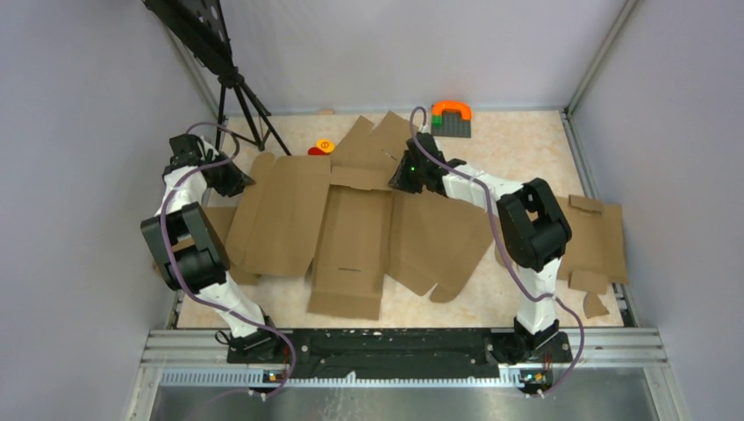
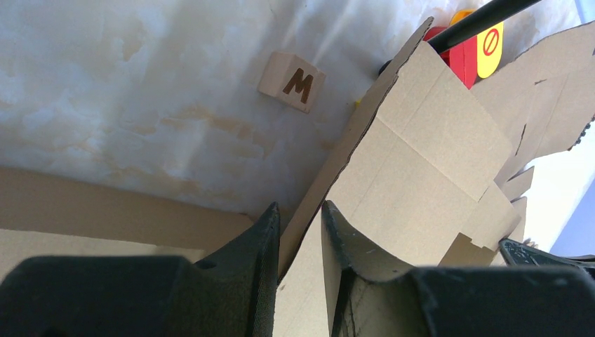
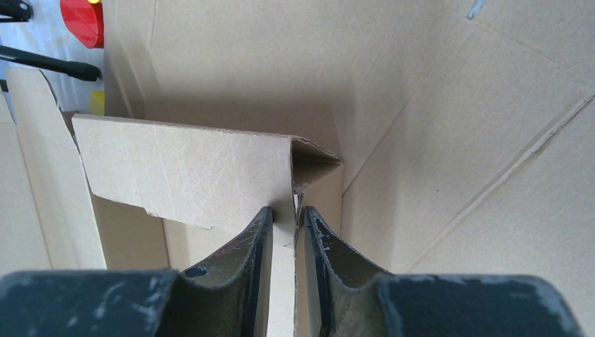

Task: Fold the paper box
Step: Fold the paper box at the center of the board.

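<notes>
Closest to the left wrist camera, two black fingers straddle a raised side flap of the paper box, so the left jaws pinch its edge near the far left corner of the surface. In the right wrist view the fingers stand close together on either side of an upright folded flap, so the right jaws also pinch cardboard, toward the far edge at the middle. The box lies mostly flat across the middle of the surface, its long panels running toward the near edge. A wooden block marked M sits just beyond the lifted left flap, and a red and yellow object lies by the far edge beside a tripod. A plain cardboard slab and scraps rest along the right edge.
</notes>
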Motion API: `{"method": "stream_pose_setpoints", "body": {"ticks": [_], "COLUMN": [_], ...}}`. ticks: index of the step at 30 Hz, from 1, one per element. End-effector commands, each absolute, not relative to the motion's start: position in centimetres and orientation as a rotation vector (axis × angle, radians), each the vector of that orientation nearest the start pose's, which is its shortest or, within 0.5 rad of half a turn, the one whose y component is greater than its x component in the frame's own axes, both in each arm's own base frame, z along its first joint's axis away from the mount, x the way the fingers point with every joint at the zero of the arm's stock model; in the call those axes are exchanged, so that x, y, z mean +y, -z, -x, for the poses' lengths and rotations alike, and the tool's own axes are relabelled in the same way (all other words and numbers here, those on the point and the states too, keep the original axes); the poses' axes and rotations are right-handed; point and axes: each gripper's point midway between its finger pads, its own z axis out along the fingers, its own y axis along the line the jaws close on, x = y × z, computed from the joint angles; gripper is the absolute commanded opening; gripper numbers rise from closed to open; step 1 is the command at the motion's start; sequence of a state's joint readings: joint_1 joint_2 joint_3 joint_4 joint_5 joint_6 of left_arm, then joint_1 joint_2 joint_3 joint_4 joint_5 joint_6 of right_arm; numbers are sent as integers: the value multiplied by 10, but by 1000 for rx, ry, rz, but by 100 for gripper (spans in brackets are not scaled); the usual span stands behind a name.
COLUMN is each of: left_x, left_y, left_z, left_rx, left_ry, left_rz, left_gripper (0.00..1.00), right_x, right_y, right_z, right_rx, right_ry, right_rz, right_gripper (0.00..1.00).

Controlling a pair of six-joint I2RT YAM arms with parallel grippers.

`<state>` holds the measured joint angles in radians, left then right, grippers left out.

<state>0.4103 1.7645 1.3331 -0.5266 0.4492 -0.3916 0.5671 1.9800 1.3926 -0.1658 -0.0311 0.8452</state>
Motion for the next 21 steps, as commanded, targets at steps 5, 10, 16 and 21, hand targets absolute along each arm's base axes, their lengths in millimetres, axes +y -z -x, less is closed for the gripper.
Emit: {"method": "stream_pose_setpoints", "body": {"ticks": [5,10,16,21], "left_x": [76,77,75,72], "left_y": [-134,-135,-134,-135], "left_z": [-420,-419,-419,-420], "left_rx": [2313,2314,2318,2321], "left_ry": [573,568,571,574], "left_rz": [752,751,747,741], "left_gripper": [29,28,29,28], "right_x": [304,302,304,305], "right_y": [-58,-62,-65,-64], "right_z": [-414,-410,-411,-413], "right_rx": [2529,2493,2477,2476], "right_ry": [-591,-608,-611,-605], "right_rz": [-177,-71,-3,25], "right_gripper": [25,29,30,26]}}
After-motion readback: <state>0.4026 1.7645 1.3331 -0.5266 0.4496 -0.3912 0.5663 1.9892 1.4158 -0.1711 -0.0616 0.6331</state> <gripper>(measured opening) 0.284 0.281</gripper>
